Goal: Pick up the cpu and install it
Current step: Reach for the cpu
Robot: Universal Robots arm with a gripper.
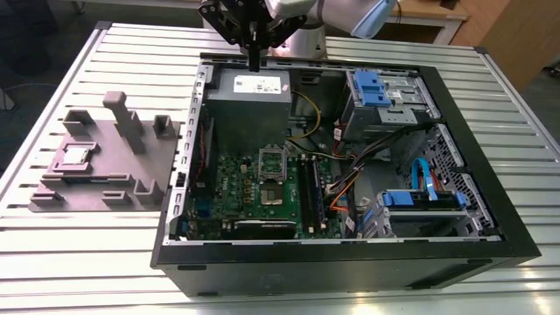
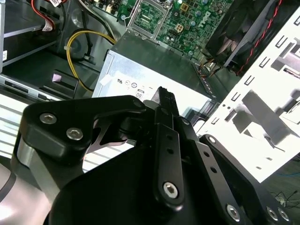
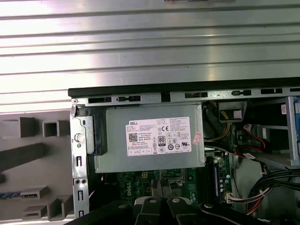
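A slatted metal counter (image 1: 490, 85) is seen carrying an open black computer case (image 1: 350, 259). Outside the case wall, on the exterior view's left, a grey moulded tray (image 1: 114, 177) with upright posts is set. Inside the case, a grey power supply (image 1: 249, 98) is found directly below the tool (image 1: 254, 64), and a green motherboard (image 1: 236, 190) is laid out beyond it, farther from the tool.

The tool is held above the rear edge of the case, pointed down at the power supply. Its fingers are brought together, and nothing is clamped between them.

A dark socket (image 1: 273, 193) is set near the middle of the motherboard. Its silver frame (image 1: 273, 161) is placed just beside it on the tool's side and is judged to be swung open.

The cpu (image 1: 77, 155) is seated flat in a recess of the tray, shiny top up, well apart from the tool and untouched. From the tool it is reached by going over the case wall toward the exterior view's left and toward the nearer part of the counter, while the socket is reached the other way, past the power supply. The chip is square, so no long axis is to be reckoned with. Its edges are judged to run roughly with the tray's.

A white printed label (image 3: 159, 137) is fixed to the power supply under the tool, with a small pink sticker (image 3: 197, 137) at its corner. The print is left unread.
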